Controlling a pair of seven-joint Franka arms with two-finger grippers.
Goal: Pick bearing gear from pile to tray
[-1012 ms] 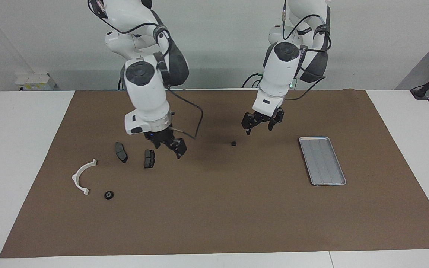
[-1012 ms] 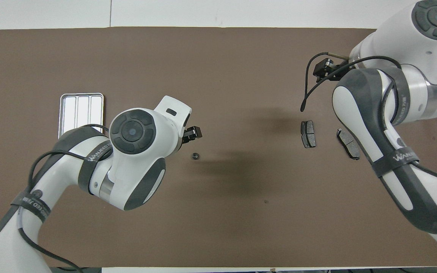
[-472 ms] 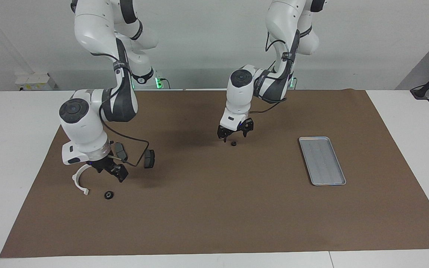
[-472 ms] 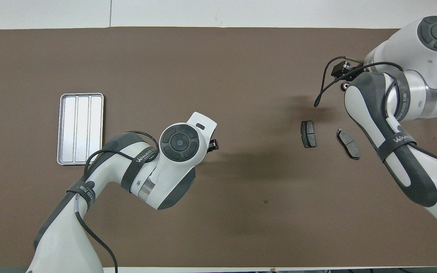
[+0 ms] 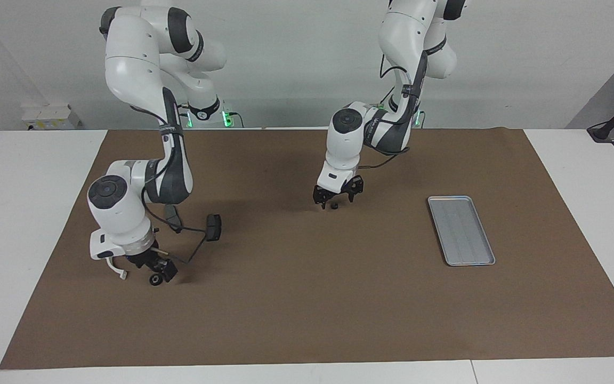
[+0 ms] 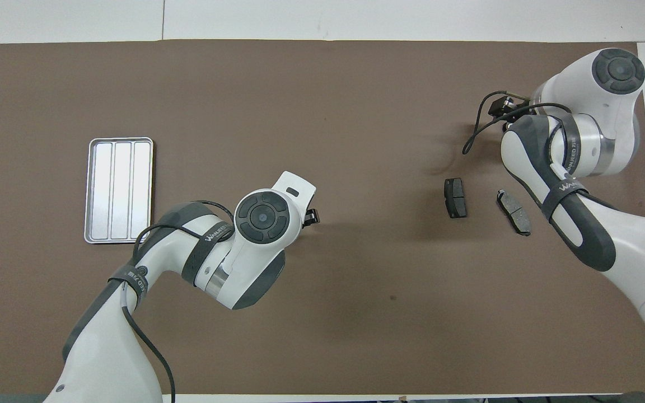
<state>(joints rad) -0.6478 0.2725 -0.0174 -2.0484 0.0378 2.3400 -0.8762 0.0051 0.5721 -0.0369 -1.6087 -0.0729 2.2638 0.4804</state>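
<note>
While the tray (image 5: 461,230) lies empty toward the left arm's end of the worktop, both pincers are spread low over small black round parts, holding nothing: left pincer (image 5: 333,200), right pincer (image 5: 153,265). Next: close and lift.
</note>
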